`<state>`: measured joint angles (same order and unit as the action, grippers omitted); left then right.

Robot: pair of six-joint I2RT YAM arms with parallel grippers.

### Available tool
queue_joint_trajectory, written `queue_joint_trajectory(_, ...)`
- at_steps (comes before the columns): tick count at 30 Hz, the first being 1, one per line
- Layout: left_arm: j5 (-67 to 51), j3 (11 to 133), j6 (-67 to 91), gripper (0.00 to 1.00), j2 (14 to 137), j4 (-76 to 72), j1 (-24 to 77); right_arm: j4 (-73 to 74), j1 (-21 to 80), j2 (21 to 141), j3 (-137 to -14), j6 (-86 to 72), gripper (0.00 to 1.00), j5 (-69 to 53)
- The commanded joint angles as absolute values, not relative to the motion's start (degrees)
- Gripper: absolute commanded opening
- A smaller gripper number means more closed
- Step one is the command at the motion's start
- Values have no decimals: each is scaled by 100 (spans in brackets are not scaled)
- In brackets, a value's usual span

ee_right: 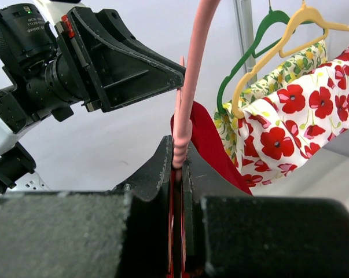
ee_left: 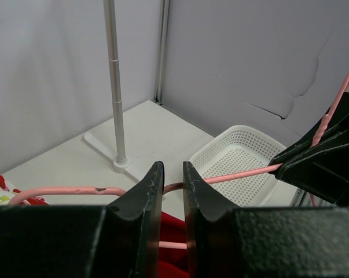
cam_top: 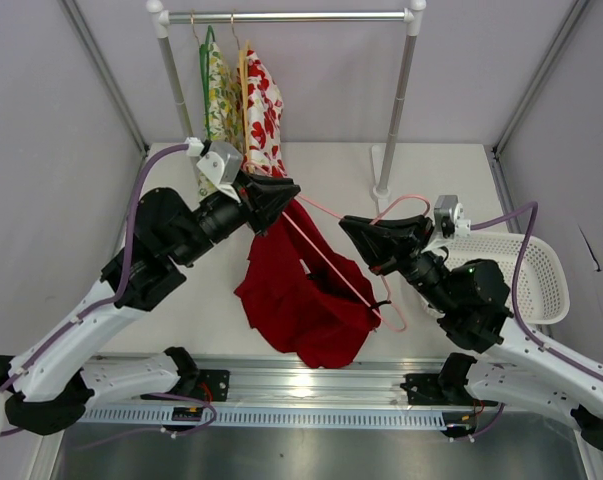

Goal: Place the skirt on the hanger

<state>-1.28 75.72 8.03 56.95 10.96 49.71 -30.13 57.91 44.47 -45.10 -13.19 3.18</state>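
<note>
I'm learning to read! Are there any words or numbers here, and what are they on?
No text can be read.
Tiny pale print on the left arm's black round motor housing: too blurred to read.
Deep red pleated skirt, thin pale pink wire hanger: no lettering shows.

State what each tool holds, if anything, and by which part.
Right tool: the hanger, pinched on its ribbed wire. Left tool: jaws nearly shut around hanger wire above the skirt; grip unclear.

L end effector (ee_left: 172, 169) jaws narrowly apart, pink hanger (ee_left: 64, 190) wire crossing the gap, skirt (ee_left: 173, 229) below.
</note>
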Motion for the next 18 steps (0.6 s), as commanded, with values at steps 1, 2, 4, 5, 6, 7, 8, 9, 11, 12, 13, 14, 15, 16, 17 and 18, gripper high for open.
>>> queue_joint_trajectory(1,-1188,7497,1073,26,5880,1107,5492,-3797,5854,4535,-4966,-1389,0,-26)
queue_joint_trajectory(2,-899,7506,1037,31,5862,1107,5528,-3788,5854,4553,-4975,-1397,0,-18)
queue_joint_trajectory(4,-626,7453,1011,41,5714,1020,5537,-3753,5854,4544,-5001,-1406,0,-9)
queue_joint_trajectory(5,-259,7453,993,42,5608,1011,5537,-3657,5854,4553,-5018,-1406,0,-9)
queue_joint_trajectory(6,-72,7462,950,44,5564,1037,5537,-3578,5854,4588,-5114,-1406,0,-9)
queue_joint_trajectory(7,156,7549,923,48,5537,1115,5537,-3464,5854,4614,-5194,-1398,0,-17)
queue_joint_trajectory(8,550,7602,818,48,5511,1186,5537,-3245,5854,4640,-5255,-1397,0,-44)
queue_joint_trajectory(9,719,7655,756,50,5441,1256,5537,-3165,5854,4649,-5299,-1397,0,-70)
queue_joint_trajectory(11,931,7971,450,57,5405,1510,5537,-2823,5854,4693,-5449,-1415,0,-245)
queue_joint_trajectory(12,1019,8250,326,57,5414,1677,5537,-2656,5854,4702,-5528,-1415,0,-281)
queue_joint_trajectory(13,1037,8383,212,60,5449,1835,5537,-2393,5854,4702,-5633,-1441,0,-351)
queue_joint_trajectory(14,1011,8759,2,62,5449,2124,5537,-2234,5845,4728,-5695,-1433,0,-586)
queue_joint_trajectory(15,915,8858,-200,64,5467,2266,5537,-2024,5845,4755,-5800,-1415,0,-641)
queue_joint_trajectory(16,862,8964,-307,72,5484,2407,5537,-1743,5845,4772,-5879,-1398,0,-772)
queue_joint_trajectory(17,774,9191,-534,73,5493,2530,5537,-1610,5845,4825,-6036,-1397,0,-921)
queue_joint_trajectory(18,669,9246,-623,72,5502,2749,5537,-1487,5845,4851,-6116,-1389,0,-1123)
